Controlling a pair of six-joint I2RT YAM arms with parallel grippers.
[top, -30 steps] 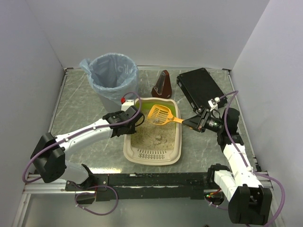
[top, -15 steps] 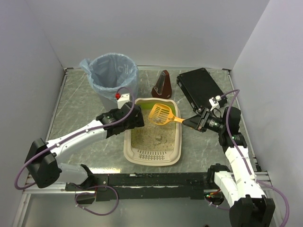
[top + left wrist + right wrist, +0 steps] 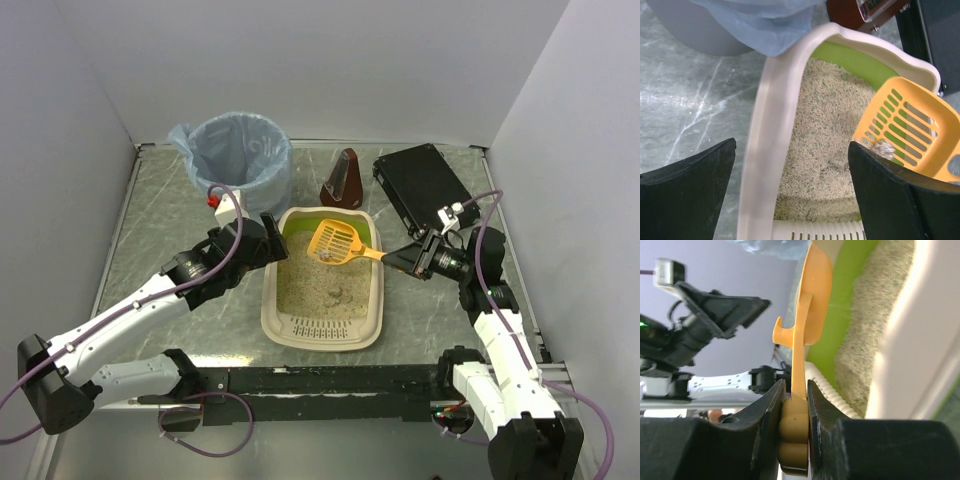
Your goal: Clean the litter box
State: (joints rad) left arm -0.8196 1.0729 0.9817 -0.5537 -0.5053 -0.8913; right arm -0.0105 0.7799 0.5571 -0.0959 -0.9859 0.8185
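The right gripper (image 3: 412,260) clamps the handle of the orange slotted plastic scoop (image 3: 336,242) above the far end of the shallow cream-beige rectangular plastic litter box (image 3: 322,335), mid-table. The left gripper (image 3: 792,195), 2 fingers spread, hovers over its left rim.

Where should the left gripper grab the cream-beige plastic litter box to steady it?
Pinch the cream-beige plastic litter box by its left long rim, coming down from above. That narrow raised lip lines up under the open left gripper, and the orange slotted scoop sits clear to the right.
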